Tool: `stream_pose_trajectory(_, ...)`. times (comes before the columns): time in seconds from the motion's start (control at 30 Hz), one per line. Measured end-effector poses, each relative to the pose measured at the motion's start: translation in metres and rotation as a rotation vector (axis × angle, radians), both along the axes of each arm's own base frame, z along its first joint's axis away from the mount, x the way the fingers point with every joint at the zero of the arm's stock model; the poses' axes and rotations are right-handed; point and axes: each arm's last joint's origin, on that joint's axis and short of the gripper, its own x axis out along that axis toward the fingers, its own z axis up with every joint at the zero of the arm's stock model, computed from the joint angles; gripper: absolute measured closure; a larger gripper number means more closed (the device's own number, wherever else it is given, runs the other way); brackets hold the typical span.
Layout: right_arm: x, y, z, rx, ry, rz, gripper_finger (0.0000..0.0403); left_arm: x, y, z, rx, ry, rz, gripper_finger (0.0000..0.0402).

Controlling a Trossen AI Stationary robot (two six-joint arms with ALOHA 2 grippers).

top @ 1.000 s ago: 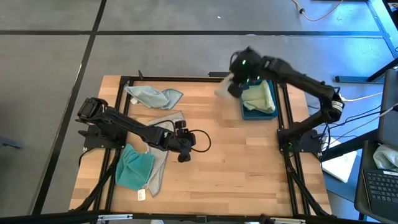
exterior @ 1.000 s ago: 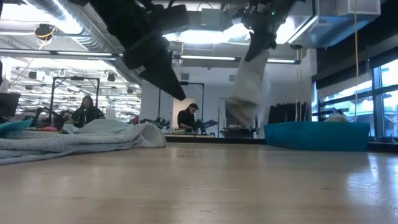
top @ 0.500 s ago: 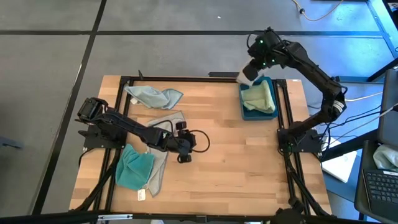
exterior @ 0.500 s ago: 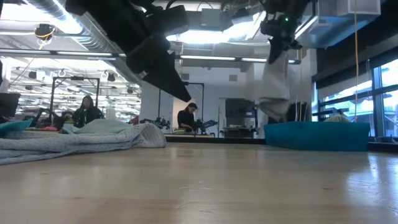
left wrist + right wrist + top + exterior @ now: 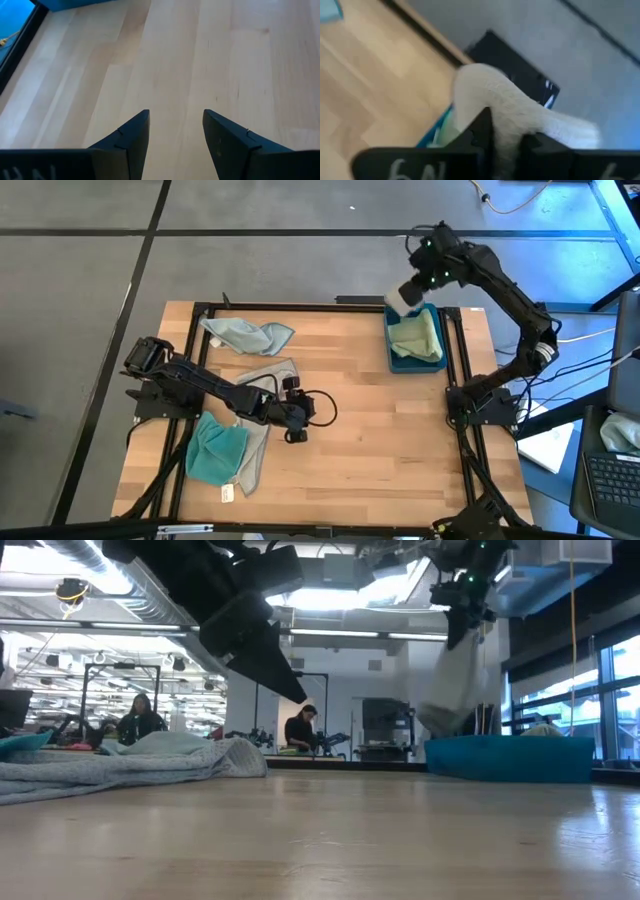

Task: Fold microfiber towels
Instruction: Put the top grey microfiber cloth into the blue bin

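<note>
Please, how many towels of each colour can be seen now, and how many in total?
Pale blue towel: 1
Grey towel on the table: 1
Teal towel: 1
Pale green towel in the blue tray: 1
Light grey towel held by the right gripper: 1
Total: 5

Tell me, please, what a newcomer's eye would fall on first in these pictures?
Most striking is the right gripper, raised over the far end of the blue tray at the table's far right corner, with a pale grey towel hanging from it. A pale green towel already lies in that tray. The left gripper hangs open and empty over bare wood mid-table, beside a heap of grey and teal towels near the left edge.
</note>
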Motion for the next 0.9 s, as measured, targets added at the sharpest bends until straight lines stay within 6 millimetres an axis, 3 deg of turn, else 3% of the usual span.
stream_pose_trajectory(0.27,0.002,0.018,-0.066,0.152,0.069,-0.044,0.0359,-0.002,-0.011,0.0,-0.004,-0.007,-0.032,0.0226)
stream_pose_trajectory(0.5,-0.002,0.026,-0.084,0.131,0.011,-0.076,0.0359,-0.002,-0.013,0.001,-0.008,-0.02,-0.038,0.0226)
stream_pose_trajectory(0.67,-0.003,0.026,-0.078,0.057,0.004,-0.063,0.0359,-0.001,-0.013,0.002,-0.011,-0.032,-0.038,0.0226)
stream_pose_trajectory(0.9,-0.001,0.023,-0.036,-0.131,-0.154,-0.049,0.0359,0.008,-0.007,0.01,0.025,-0.141,-0.003,0.0226)
